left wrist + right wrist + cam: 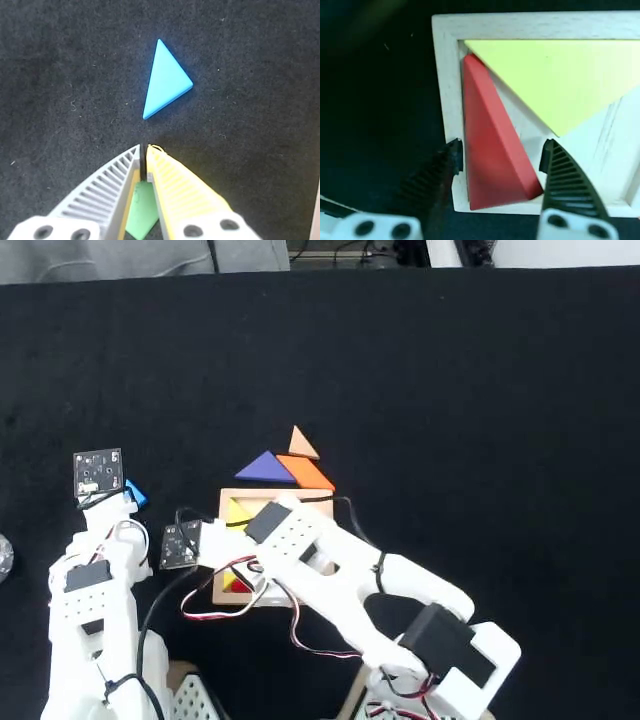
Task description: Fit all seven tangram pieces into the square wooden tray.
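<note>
1. The left gripper point(144, 148) has its fingers closed, the tips meeting with only a hairline gap between them. A green piece point(142, 212) shows through the opening nearer the finger roots. From this angle it cannot be determined whether it is clamped or simply lies on the cloth underneath.

2. The blue triangle point(166, 82) lies flat on the black table cloth point(450, 390), just beyond the left fingertips and apart from them.

3. The right gripper point(501, 146) has its fingers spread wide and grips nothing. One finger stands at the wall of the square wooden tray point(520, 24), and the other stands over the tray floor. The red triangle point(487, 150) lies between the two.

4. The red triangle sits tilted in the tray, one end up on the rim, with one long edge along a wall. The yellow triangle point(555, 75) lies in the same tray with its long edge along the adjoining wall. One of its corners meets the tip of the red triangle in the tray corner.

5. In the high view the tray sits centrally, just ahead of the arm bases, and the right arm lies across it.

6. Three pieces rest on the cloth past the far wall of the tray. The orange piece point(306, 473) is just beside that wall. The purple triangle point(262, 469) touches the side of the orange piece. The tan triangle point(301, 444) is farthest out, just behind the orange piece.
</note>
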Robot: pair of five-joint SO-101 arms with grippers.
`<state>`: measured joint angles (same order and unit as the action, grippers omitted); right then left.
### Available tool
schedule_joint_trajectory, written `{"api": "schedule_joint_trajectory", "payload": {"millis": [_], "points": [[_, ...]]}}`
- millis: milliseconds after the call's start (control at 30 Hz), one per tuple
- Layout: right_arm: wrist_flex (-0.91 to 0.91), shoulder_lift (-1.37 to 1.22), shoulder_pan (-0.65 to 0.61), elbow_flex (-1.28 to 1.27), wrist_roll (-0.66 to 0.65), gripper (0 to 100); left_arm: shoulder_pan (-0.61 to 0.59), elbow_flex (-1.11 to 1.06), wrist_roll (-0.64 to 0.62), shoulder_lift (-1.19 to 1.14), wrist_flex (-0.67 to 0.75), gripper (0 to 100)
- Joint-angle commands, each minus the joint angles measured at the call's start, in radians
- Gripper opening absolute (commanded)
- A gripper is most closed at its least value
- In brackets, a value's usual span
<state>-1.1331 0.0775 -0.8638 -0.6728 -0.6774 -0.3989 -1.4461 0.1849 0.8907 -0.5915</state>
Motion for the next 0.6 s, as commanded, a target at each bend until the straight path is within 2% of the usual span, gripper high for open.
{"api": "schedule_joint_trajectory", "payload": {"millis": [0, 133, 333, 467, 500, 567], "points": [[0.005, 0.076, 0.015, 0.027, 0.011, 25.4, -0.008, 0.005, 0.006, 0.012, -0.009, 3], [0.003, 0.136, 0.069, 0.022, -0.049, 25.4, -0.008, 0.005, 0.006, 0.012, -0.009, 3], [-0.046, 0.228, 0.127, 0.027, -0.058, 25.4, -0.008, 0.005, 0.006, 0.012, -0.009, 3], [-0.015, 0.266, 0.175, 0.022, -0.058, 25.2, -0.008, 0.005, 0.006, 0.012, -0.009, 3], [0.006, 0.262, 0.192, 0.019, -0.058, 23.4, -0.008, 0.005, 0.006, 0.012, -0.009, 3], [0.061, 0.237, 0.221, 0.004, -0.058, 12.9, -0.007, 0.005, 0.006, 0.012, -0.009, 3]]}}
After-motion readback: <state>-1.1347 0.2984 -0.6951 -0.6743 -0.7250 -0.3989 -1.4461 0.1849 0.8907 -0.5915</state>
